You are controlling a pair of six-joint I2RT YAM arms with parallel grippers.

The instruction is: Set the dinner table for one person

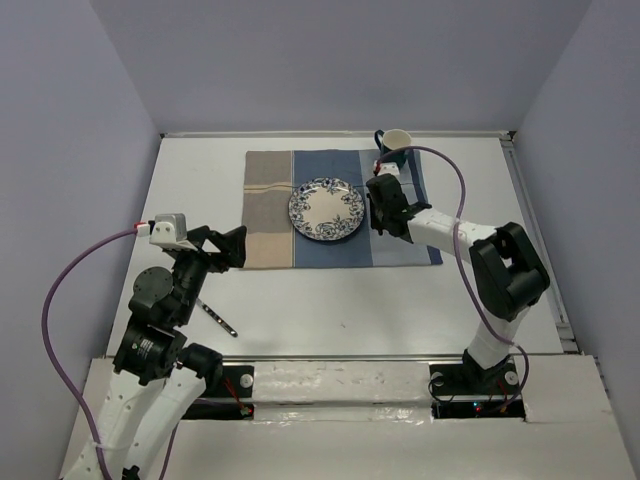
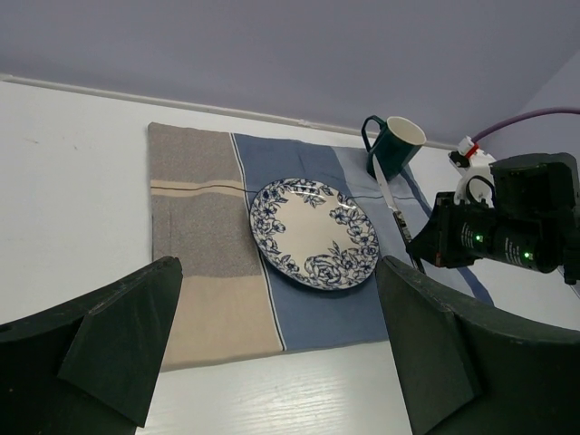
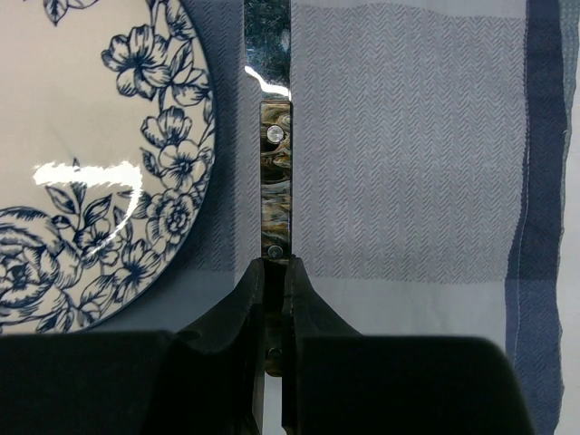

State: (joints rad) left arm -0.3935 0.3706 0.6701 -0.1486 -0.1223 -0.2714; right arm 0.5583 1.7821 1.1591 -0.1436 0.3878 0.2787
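The white dinner table (image 1: pixel 350 300) carries a blue-and-beige striped placemat (image 1: pixel 265 190) with a blue floral plate (image 1: pixel 325 210) on it. My right gripper (image 1: pixel 381 212) is just right of the plate, shut on a knife with a mottled dark handle (image 3: pixel 275 181); the knife is just above the mat beside the plate rim (image 3: pixel 91 154). Its blade (image 2: pixel 383 186) points toward a dark green mug (image 1: pixel 397 140) at the mat's far right corner. My left gripper (image 1: pixel 237 245) is open and empty, over the mat's near left edge, facing the plate (image 2: pixel 314 233).
A dark-handled utensil (image 1: pixel 215 317) lies on the bare table beside the left arm's base. Grey walls close in the table on the left, right and back. A raised rail runs along the table's right edge (image 1: pixel 535 230).
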